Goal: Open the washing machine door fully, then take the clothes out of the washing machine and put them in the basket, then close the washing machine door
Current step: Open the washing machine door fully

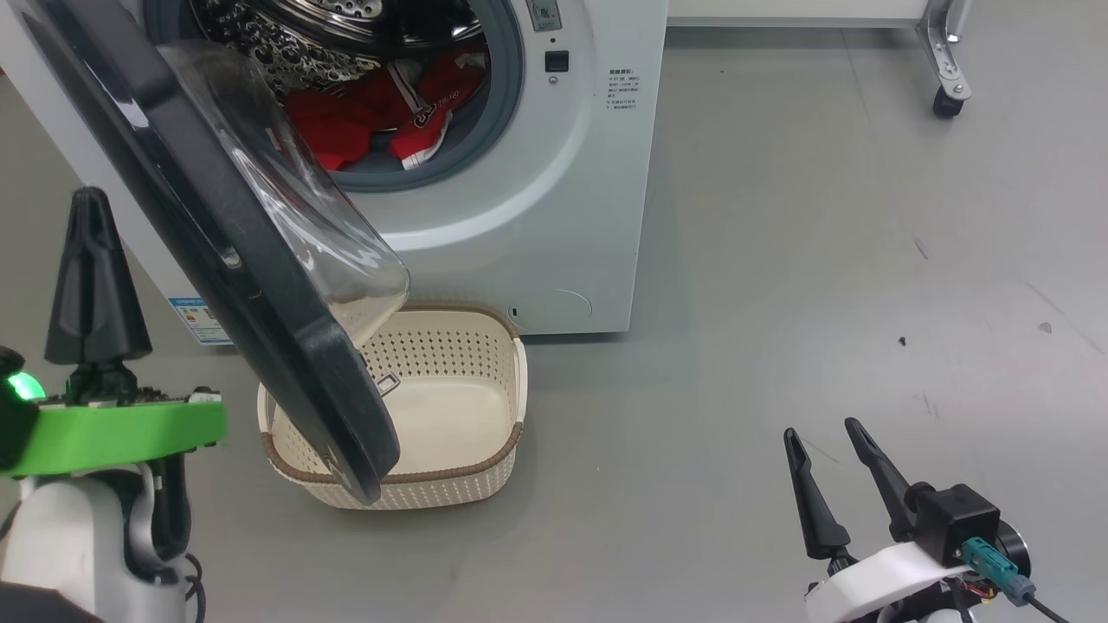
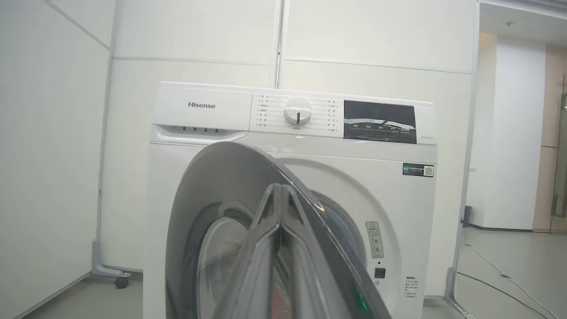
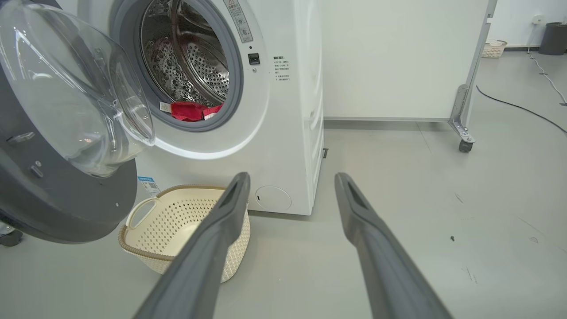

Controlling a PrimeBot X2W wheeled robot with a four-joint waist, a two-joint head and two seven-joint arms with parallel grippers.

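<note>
While the left claw [image 1: 89, 203] is closed, the right claw [image 1: 821, 430] stands spread, empty.

Grey floor [image 1: 779, 260]: washing machine [image 1: 563, 225] standing on it, basket [image 1: 433, 497] just in front, castered frame foot [image 1: 948, 102] well apart.

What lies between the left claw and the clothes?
The open washing machine door stands between left claw and clothes in the head view.
</note>
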